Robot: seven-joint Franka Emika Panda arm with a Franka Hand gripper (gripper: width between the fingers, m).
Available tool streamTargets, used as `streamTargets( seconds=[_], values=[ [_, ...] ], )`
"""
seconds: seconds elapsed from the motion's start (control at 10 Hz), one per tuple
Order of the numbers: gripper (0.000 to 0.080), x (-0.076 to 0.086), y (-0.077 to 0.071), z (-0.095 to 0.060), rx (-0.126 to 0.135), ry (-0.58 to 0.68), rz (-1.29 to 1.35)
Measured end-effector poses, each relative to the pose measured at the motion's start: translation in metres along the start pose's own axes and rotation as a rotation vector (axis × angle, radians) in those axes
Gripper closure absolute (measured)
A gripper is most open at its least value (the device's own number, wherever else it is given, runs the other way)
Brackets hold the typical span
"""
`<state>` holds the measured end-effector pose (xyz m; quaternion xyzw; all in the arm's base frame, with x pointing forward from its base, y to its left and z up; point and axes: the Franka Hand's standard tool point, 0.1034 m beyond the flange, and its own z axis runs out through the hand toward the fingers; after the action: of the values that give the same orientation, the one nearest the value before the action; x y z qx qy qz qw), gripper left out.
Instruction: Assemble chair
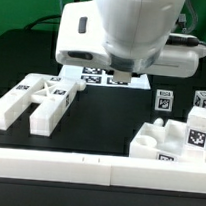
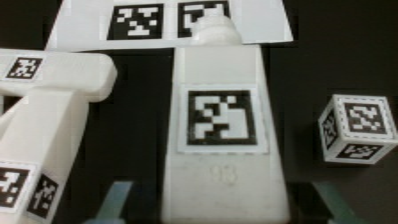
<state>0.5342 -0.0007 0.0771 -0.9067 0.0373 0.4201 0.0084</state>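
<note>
Fingers [image 2: 111,205] of end effector [image 2: 210,205] tight on long tagged bar [image 2: 219,110], gripper tilted, low over table [image 1: 100,121] near marker board [image 2: 169,22].

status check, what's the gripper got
gripper shut on long bar; bar end at marker board; small cube close beside, apart

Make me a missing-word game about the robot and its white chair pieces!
1. The table under the chair pieces is coloured ____.
2. In the wrist view, the long bar sits ____ the two fingers of the gripper.
3. In the wrist view, the marker board shows ____ tags.
4. The tags on the small cube are black and ____.
Missing words: black; between; two; white.
</note>
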Motion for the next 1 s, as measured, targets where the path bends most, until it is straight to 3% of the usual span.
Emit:
streamTargets(
  seconds=[0.1,0.2,0.5,0.6,1.0],
  values=[
    [0.0508,0.012,-0.001,-0.008,0.001,0.109,-0.002],
    [0.0508,0.008,-0.002,-0.010,0.005,0.157,-0.003],
    [0.0508,0.000,-0.011,-0.050,0.015,0.293,0.009],
    [0.0508,0.005,-0.011,-0.059,0.018,0.353,0.009],
    [0.0508,0.016,-0.013,-0.069,0.029,0.672,0.008]
  ],
)
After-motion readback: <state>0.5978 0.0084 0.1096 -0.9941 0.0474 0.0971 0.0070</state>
